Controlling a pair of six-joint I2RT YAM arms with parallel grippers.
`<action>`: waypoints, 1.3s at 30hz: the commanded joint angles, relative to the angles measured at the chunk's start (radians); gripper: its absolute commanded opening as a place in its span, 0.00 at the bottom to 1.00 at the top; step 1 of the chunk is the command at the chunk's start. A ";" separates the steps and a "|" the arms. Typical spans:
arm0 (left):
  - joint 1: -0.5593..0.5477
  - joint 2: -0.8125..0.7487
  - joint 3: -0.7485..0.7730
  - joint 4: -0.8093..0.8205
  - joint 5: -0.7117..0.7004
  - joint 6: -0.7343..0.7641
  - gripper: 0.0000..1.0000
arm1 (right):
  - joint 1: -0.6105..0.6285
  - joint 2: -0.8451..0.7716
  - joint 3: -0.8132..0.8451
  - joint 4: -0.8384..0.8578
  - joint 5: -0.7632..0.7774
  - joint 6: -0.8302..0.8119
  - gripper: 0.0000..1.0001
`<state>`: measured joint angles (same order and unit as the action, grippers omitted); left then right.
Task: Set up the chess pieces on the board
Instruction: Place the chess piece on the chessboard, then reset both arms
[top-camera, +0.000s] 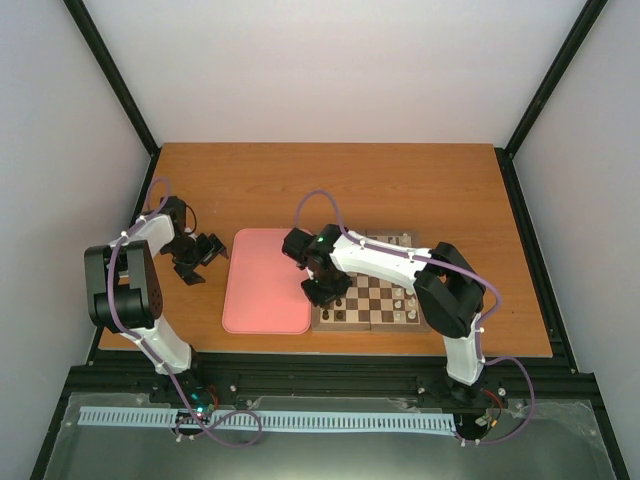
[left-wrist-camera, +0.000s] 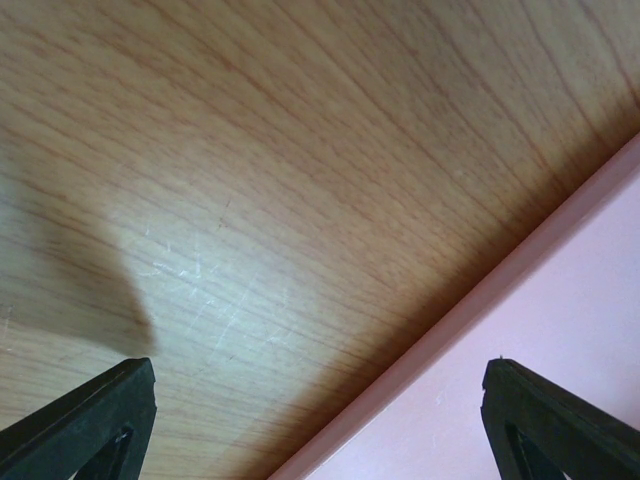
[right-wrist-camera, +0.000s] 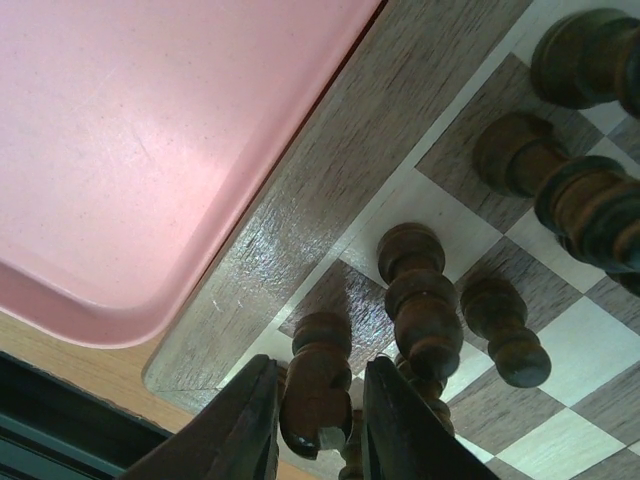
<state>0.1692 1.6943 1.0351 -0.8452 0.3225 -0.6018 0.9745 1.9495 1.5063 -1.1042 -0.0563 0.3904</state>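
Closest to the lens, the right gripper (right-wrist-camera: 320, 368) is seen with its 2 fingers flanking 1 dark chess piece (right-wrist-camera: 312, 400) near a corner of the board (right-wrist-camera: 300, 230), beside the pink tray (right-wrist-camera: 130, 150). The piece is being let go. Other chess pieces (right-wrist-camera: 500, 330) are stood on squares beyond. The left gripper (left-wrist-camera: 318, 365) is held wide apart over the table (left-wrist-camera: 250, 150).
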 joint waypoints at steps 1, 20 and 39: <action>0.002 0.003 0.025 0.005 0.001 0.014 1.00 | -0.008 -0.021 0.001 0.007 0.019 -0.001 0.25; 0.002 -0.003 0.021 0.004 0.002 0.016 1.00 | -0.008 -0.076 0.011 -0.001 0.011 -0.014 0.31; 0.002 -0.062 0.066 -0.029 -0.009 0.040 1.00 | -0.098 -0.203 0.223 -0.113 0.084 -0.010 1.00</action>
<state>0.1692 1.6806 1.0451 -0.8528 0.3218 -0.5926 0.9535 1.7992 1.6592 -1.1866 -0.0067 0.3786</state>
